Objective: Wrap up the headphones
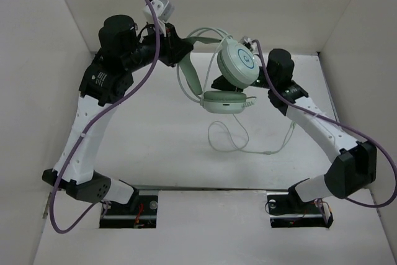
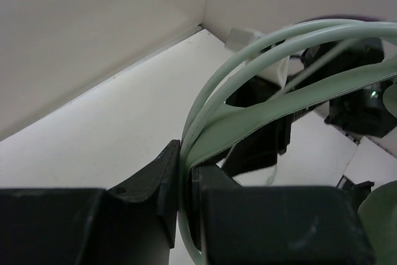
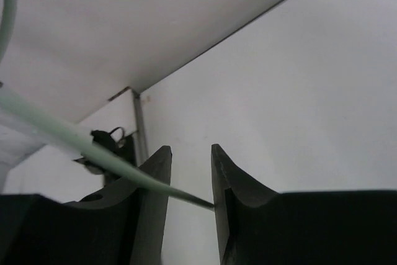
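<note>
In the overhead view the left arm [image 1: 77, 122] bowed out toward 9 o'clock. Its shells were smooth and white, its joints matte black, and a thick purple cable [image 1: 104, 112] sagged along it. The plain white walls [image 1: 25, 91] closed in on three sides.

The left gripper [image 1: 178, 51] sat at 11 o'clock over the white table [image 1: 155, 153]. Its wrist camera showed the blocky black fingers [image 2: 155, 178] clamped together on the headband [image 2: 260, 116]. The headband was a flat, matte mint strap with two thin glossy hoops arching above it. These crossed in front of the dark right arm parts beyond and hid much of them.

The headphones [image 1: 239, 63] hung off the table near 12 o'clock, between the two grippers. One round, glossy ear cup faced the camera. The other ear cup [image 1: 224, 101] lay edge-on just below it, a padded pale oval. The thin whitish cable [image 1: 209, 134] dropped toward 6 o'clock and lay in a loose loop on the table.

The right gripper [image 1: 218, 83] sat just behind the ear cups, only its fingertips showing at their 9 o'clock, and was largely screened by them. In its wrist view the curved black fingers [image 3: 236, 184] stood a little apart. A thin mint strip [image 3: 74, 138] slanted across the left finger and into the gap, reaching the inner face of the other finger. The gap was wider than the strip, so the jaws did not squeeze it there.

The right arm [image 1: 316, 119] folded out toward 4 o'clock, and a second purple cable [image 1: 347, 130] trailed over it.
</note>
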You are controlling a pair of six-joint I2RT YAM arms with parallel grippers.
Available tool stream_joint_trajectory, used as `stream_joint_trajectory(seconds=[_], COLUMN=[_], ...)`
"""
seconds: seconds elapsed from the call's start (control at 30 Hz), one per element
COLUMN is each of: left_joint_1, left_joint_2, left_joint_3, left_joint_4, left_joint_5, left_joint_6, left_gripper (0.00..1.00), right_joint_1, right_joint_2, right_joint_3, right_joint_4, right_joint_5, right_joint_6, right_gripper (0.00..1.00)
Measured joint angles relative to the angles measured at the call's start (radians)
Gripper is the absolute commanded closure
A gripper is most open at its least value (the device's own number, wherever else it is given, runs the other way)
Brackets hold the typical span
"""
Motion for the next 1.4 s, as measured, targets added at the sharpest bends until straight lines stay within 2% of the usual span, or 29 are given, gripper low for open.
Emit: stream_joint_trajectory(seconds=[0.17, 0.37, 0.53, 0.73, 0.8, 0.87, 0.97, 1.03, 1.13, 1.23, 1.4], left_joint_1=[0.046, 0.152, 0.237, 0.276, 0.277, 0.278, 0.277, 0.276, 0.266, 0.244, 0.189], left_joint_2=[0.026, 0.061, 0.078, 0.079, 0.081, 0.082, 0.082, 0.082, 0.081, 0.079, 0.069], left_joint_3=[0.034, 0.038, 0.026, -0.033, -0.037, -0.037, -0.037, -0.037, -0.052, -0.102, -0.257], left_joint_4=[0.009, 0.048, 0.083, 0.106, 0.101, 0.101, 0.101, 0.101, 0.103, 0.131, 0.190], left_joint_5=[0.020, -0.019, -0.129, -0.269, -0.324, -0.386, -0.481, -0.543, -0.640, -0.738, -0.864], left_joint_6=[-0.046, -0.140, -0.218, -0.286, -0.290, -0.289, -0.282, -0.271, -0.232, -0.170, -0.048], left_gripper=[1.00, 1.00, 1.00, 1.00, 1.00, 1.00, 1.00, 1.00, 1.00, 1.00, 1.00], right_joint_1=[0.076, 0.146, 0.195, 0.214, 0.214, 0.215, 0.228, 0.249, 0.307, 0.374, 0.452], right_joint_2=[-0.003, -0.005, -0.039, -0.081, -0.087, -0.089, -0.089, -0.089, -0.085, -0.067, -0.007], right_joint_3=[-0.173, -0.320, -0.431, -0.452, -0.452, -0.449, -0.427, -0.394, -0.303, -0.140, 0.192], right_joint_4=[0.199, 0.353, 0.369, 0.364, 0.362, 0.343, 0.269, 0.187, 0.027, -0.183, -0.494], right_joint_5=[-0.008, 0.015, 0.041, 0.045, 0.045, 0.044, 0.044, 0.048, 0.068, 0.126, 0.346], right_joint_6=[0.203, 0.290, 0.292, 0.265, 0.254, 0.233, 0.174, 0.114, -0.012, -0.195, -0.583], right_gripper=[0.57, 0.55, 0.55, 0.58, 0.61, 0.70, 0.92, 1.00, 1.00, 1.00, 1.00])
